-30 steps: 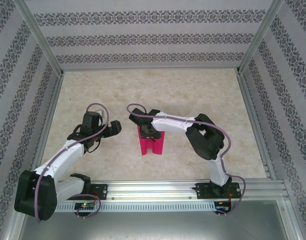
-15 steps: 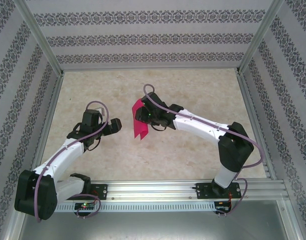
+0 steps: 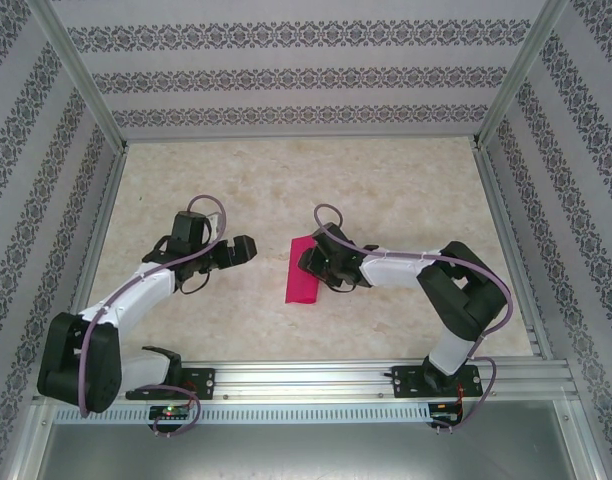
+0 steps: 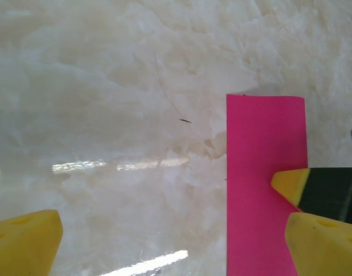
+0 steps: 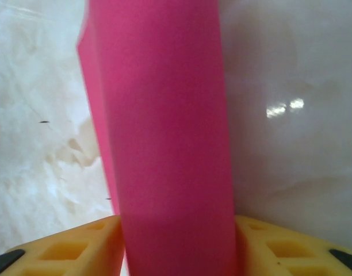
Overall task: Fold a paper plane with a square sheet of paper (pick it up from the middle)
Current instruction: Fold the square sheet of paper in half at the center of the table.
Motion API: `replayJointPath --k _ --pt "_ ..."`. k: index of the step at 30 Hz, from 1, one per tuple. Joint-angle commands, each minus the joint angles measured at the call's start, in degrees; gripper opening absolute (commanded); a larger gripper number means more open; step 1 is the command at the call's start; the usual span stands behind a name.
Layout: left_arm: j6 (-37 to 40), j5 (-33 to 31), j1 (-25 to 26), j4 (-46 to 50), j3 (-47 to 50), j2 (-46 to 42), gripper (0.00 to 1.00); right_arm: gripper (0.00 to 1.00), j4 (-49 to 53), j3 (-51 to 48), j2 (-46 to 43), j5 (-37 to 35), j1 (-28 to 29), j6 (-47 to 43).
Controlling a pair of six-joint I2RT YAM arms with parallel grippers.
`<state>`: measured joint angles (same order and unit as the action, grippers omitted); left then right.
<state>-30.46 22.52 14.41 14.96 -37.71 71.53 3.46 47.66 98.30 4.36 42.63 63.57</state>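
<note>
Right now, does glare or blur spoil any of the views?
Top external: evenly lit and sharp, the folded pink paper clear against the table. Left wrist: sharp, with glare streaks on the table beside the paper. Right wrist: the paper sits so close that it looks soft, with a glare spot to its right.

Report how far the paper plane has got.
Done: the paper is folded to a narrow strip. In hand: the right pincer straddles it, grip unclear; the left pincer hangs open beside. Left: no pointed nose or wings yet.
</note>
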Motion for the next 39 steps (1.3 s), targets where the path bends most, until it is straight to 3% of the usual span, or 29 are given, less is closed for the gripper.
replayJointPath --k 1,11,21,26,39 --pt "-0.26 5.67 1.75 -3.17 -3.01 2.14 1.00 0.55 -2.19 -1.61 -1.35 -2.15 -0.04 0.88" --pt "-0.37 5.16 7.56 -2.52 -6.20 8.08 0.91 0.71 7.55 -1.28 -6.38 -5.32 -0.43 -4.59" --pt "-0.68 6.76 9.50 -2.43 -9.29 10.58 0.84 0.73 19.78 3.78 -4.22 -9.73 -1.72 -5.47" --pt "-1.04 6.56 10.29 -2.90 -11.21 13.13 0.82 0.74 14.21 3.93 -2.26 -6.56 -1.43 -4.33" --pt "-1.44 6.40 10.57 -3.92 -10.72 14.95 0.83 0.82 18.41 9.28 3.62 -3.57 -0.30 -9.54"
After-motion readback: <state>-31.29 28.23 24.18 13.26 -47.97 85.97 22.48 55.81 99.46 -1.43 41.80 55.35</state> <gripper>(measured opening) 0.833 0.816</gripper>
